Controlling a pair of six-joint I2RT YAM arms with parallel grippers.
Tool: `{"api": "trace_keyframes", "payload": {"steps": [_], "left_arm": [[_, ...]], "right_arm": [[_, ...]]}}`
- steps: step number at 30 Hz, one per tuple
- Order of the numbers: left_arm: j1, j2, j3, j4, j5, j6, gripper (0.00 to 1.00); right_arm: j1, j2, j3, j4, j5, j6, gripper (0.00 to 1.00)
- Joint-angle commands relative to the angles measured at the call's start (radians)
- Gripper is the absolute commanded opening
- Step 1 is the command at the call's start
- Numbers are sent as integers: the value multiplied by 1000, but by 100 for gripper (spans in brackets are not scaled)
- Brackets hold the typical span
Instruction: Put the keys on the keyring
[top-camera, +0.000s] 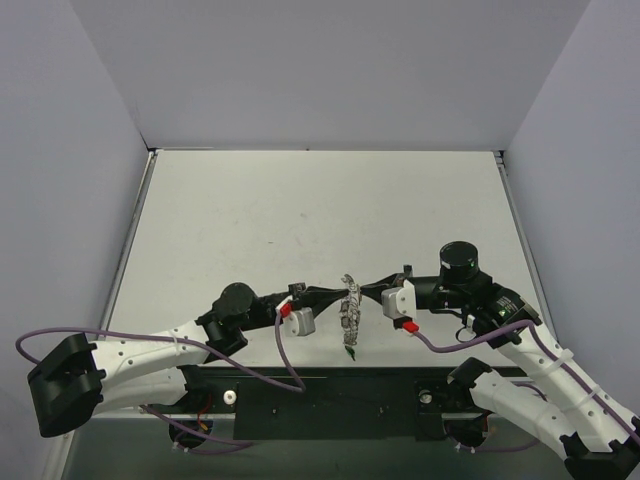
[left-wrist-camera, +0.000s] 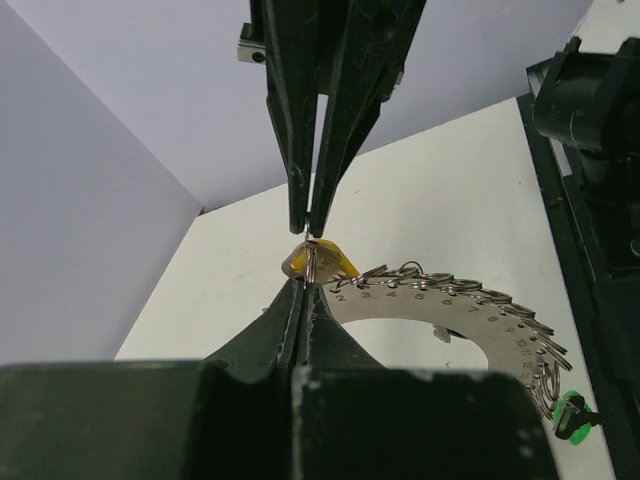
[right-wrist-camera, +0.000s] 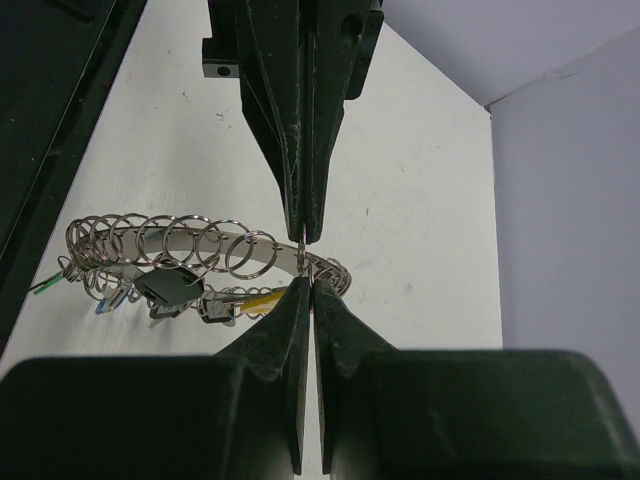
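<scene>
Left claw (left-wrist-camera: 308, 258): pressed together on a small wire loop at the rim of the large, thin, silvery round keyring (left-wrist-camera: 430, 305), right beside the yellow-headed metal key (left-wrist-camera: 338, 264). Right claw (right-wrist-camera: 304, 260): closed at the same small loop, so the ring hangs between both above the white desk (top-camera: 300, 210). Yellow, blue-headed key (right-wrist-camera: 108, 301) and green-headed key (left-wrist-camera: 570, 416) all appear to hang from it. Remaining, by judgement: little beyond release.
</scene>
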Motion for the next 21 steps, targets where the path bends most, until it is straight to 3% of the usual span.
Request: {"api": "trace_keyframes", "payload": {"steps": [1, 7, 16, 21], "left_arm": [[-5, -5, 21, 193, -30, -137, 0], [5, 19, 15, 323, -47, -297, 0], [40, 73, -6, 506, -36, -491, 0], [48, 81, -17, 526, -18, -472, 0]], "right_arm": [[-14, -21, 45, 15, -28, 91, 0], [-66, -33, 82, 4, -56, 235, 0], [-123, -35, 93, 145, -136, 471, 0], [-137, -21, 96, 256, -178, 631, 0]]}}
